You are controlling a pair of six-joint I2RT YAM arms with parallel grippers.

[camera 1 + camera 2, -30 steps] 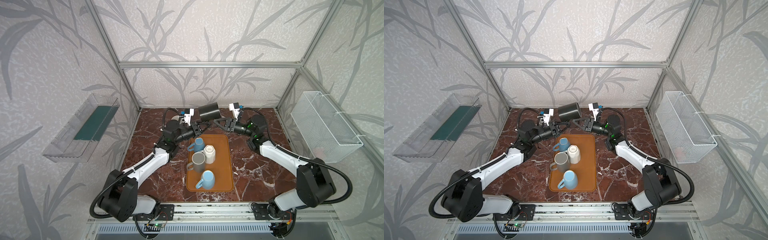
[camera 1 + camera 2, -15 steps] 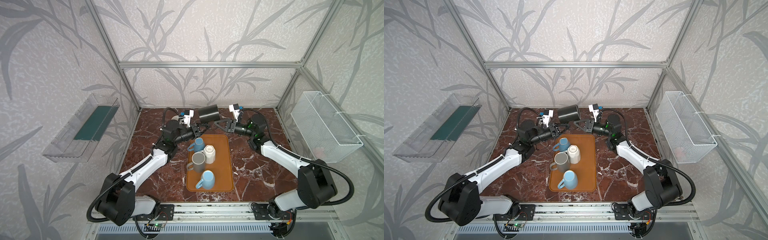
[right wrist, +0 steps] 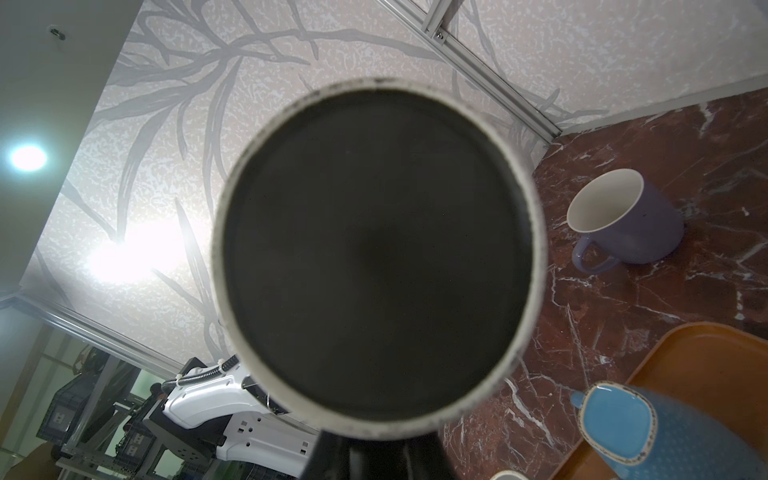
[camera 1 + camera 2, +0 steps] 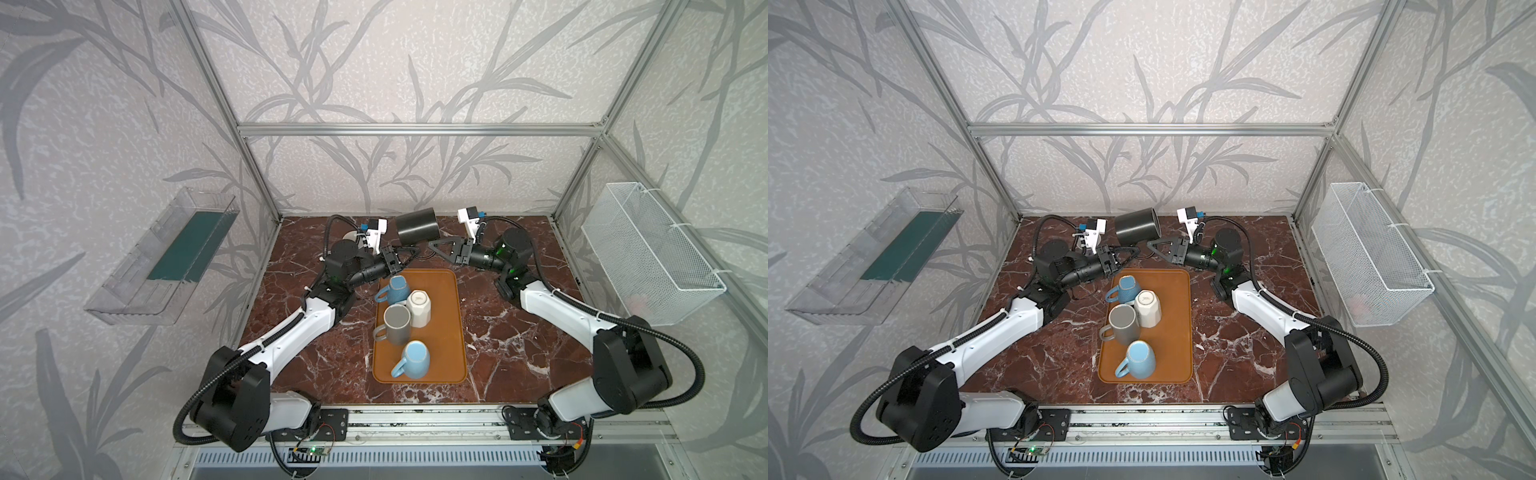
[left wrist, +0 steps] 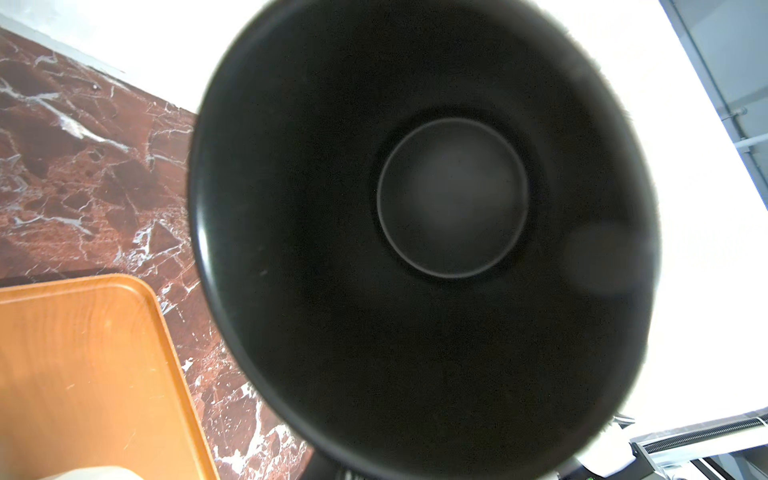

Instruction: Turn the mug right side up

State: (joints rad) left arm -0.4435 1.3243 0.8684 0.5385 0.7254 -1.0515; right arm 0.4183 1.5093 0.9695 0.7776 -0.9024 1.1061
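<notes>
Closed in at the back and on both sides by pale wallpaper (image 4: 374, 62) printed with long grey leaves. Braced by aluminium bars (image 4: 415, 129) at the corners and across the back wall. Floored with a desk (image 4: 498, 353) of red-brown marble veined in white, edged at the front by a metal rail (image 4: 415, 417) above a slotted grille (image 4: 415, 459). Fitted on the left wall, in both top views, with a clear plastic bin (image 4: 137, 286) lined in dark green, and on the right wall with a white wire basket (image 4: 648, 249). Lit, in the right wrist view, by a round ceiling lamp (image 3: 27, 158), with bright glare (image 3: 129, 253) on the wallpaper.
</notes>
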